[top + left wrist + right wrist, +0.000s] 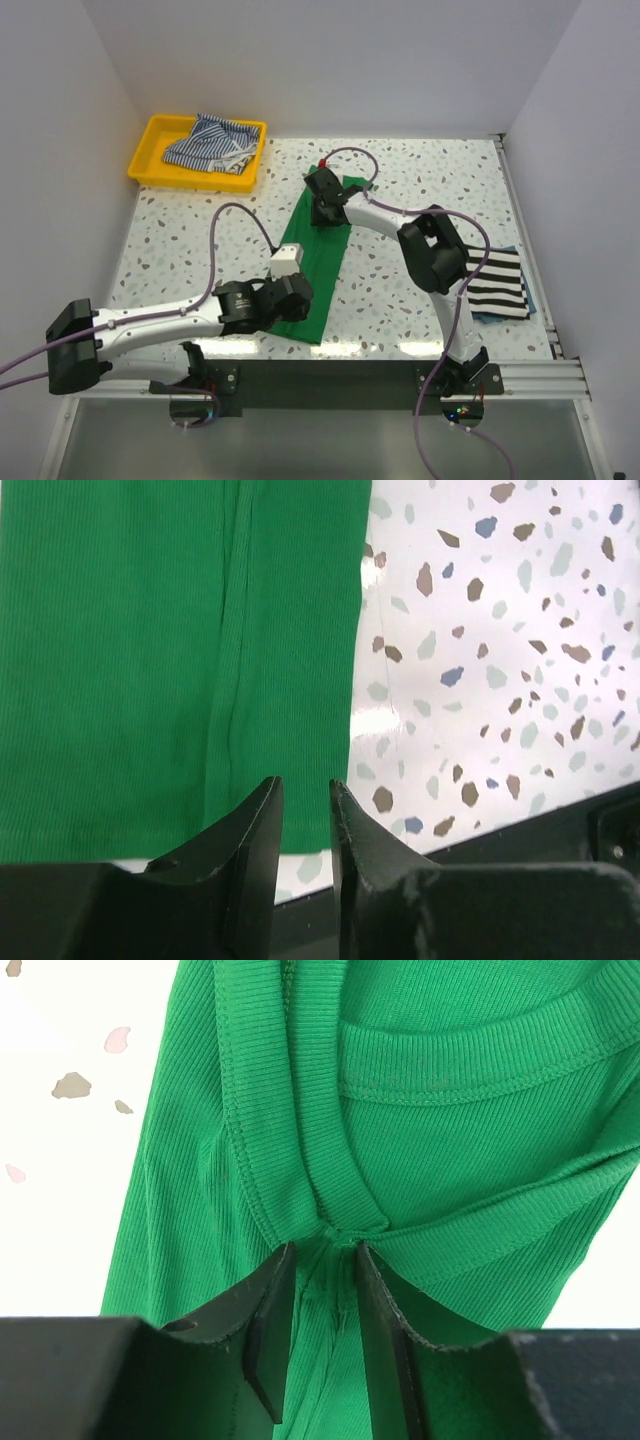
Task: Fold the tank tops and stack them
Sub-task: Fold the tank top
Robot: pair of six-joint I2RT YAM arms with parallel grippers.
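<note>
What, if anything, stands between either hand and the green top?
Nothing visible. The right hand is at the far end of the green top, with bunched cloth between its open jaws. The left hand is over the top's near edge, jaws apart, with only cloth and table ahead.

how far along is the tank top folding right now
Done, it seems: the black-and-white striped top lies folded at the right edge. In hand: the green top is a long narrow strip, with the left gripper at its near end and the right gripper at its strap end, both open. To do: folding it shorter, stacking it, and the blue-and-white striped top, crumpled in the yellow tray.
</note>
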